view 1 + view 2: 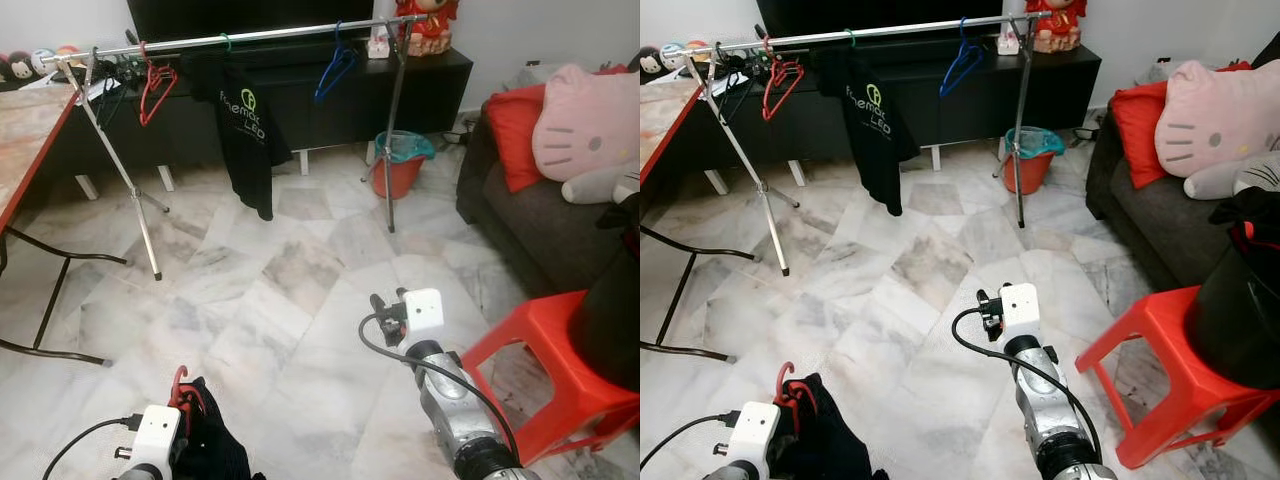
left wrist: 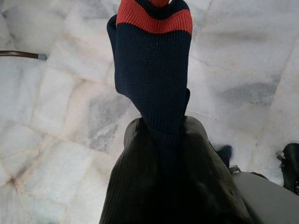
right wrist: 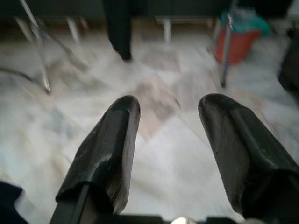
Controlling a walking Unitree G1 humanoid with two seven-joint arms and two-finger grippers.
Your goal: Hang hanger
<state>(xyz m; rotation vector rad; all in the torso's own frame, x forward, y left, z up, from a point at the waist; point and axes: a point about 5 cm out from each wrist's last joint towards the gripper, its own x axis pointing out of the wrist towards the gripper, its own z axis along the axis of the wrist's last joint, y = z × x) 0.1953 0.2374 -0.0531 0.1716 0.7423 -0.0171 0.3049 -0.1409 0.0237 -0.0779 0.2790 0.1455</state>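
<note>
Low at the robot's left, the left gripper is closed on a dark garment with a red-striped collar, which hangs on a red hanger whose hook juts up beside the wrist; the right gripper hangs spread and empty over the marble floor; the carry step seems in hand; next the robot must walk to the clothes rail, well ahead, and lift the hook over a bare stretch between the black T-shirt and the blue hanger.

You can read only pale green lettering with a round logo on the black T-shirt hanging from the rail; the wording looks like a brand name over 'LED'.
</note>
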